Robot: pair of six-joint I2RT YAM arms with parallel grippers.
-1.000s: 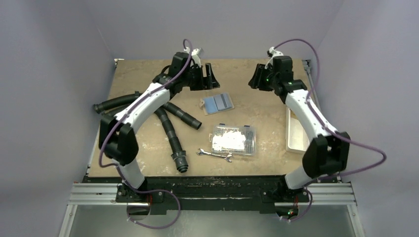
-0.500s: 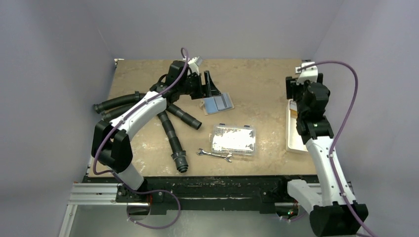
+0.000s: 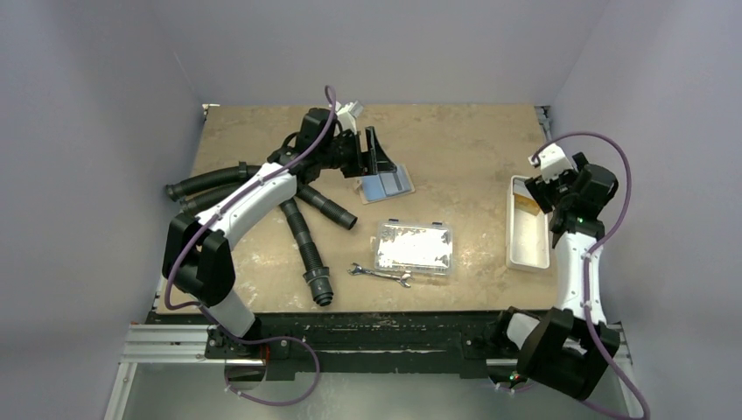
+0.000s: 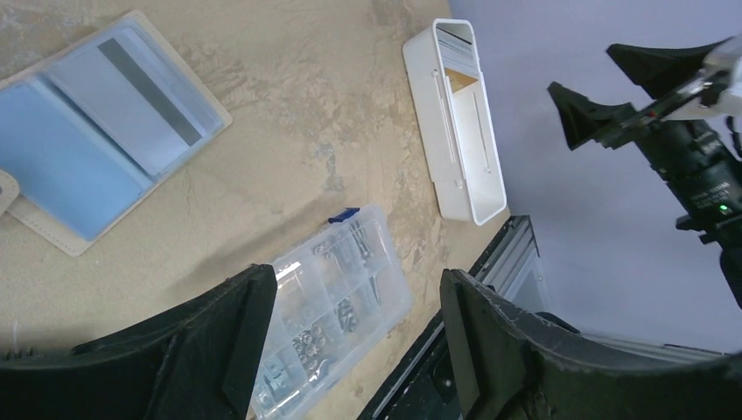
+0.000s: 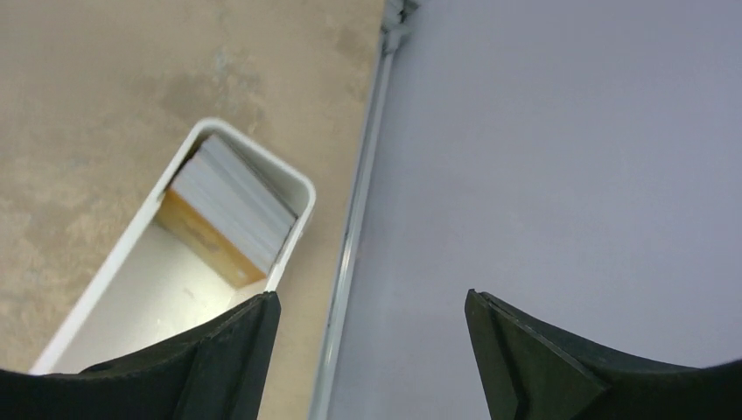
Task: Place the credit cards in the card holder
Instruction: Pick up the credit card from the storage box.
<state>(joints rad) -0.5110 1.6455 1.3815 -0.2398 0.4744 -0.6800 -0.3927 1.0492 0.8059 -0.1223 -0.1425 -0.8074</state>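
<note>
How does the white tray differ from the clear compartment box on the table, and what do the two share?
The white tray is opaque; the clear compartment box is see-through. The tray is long and narrow, at the right edge of the table; the box is broader, near the middle. The tray holds a stack of cards at its far end; the box holds small metal parts. Both are rectangular and lie flat.

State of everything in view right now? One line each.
white tray: flat on the table, holding the cards
credit cards: stacked at the tray's far end, untouched
card holder: lying open, a striped card in one pocket
left gripper: open, empty, above the card holder
right gripper: open, empty, by the tray's far end
clear box: lid shut
wrench: lying flat
hoses: lying loose
</note>
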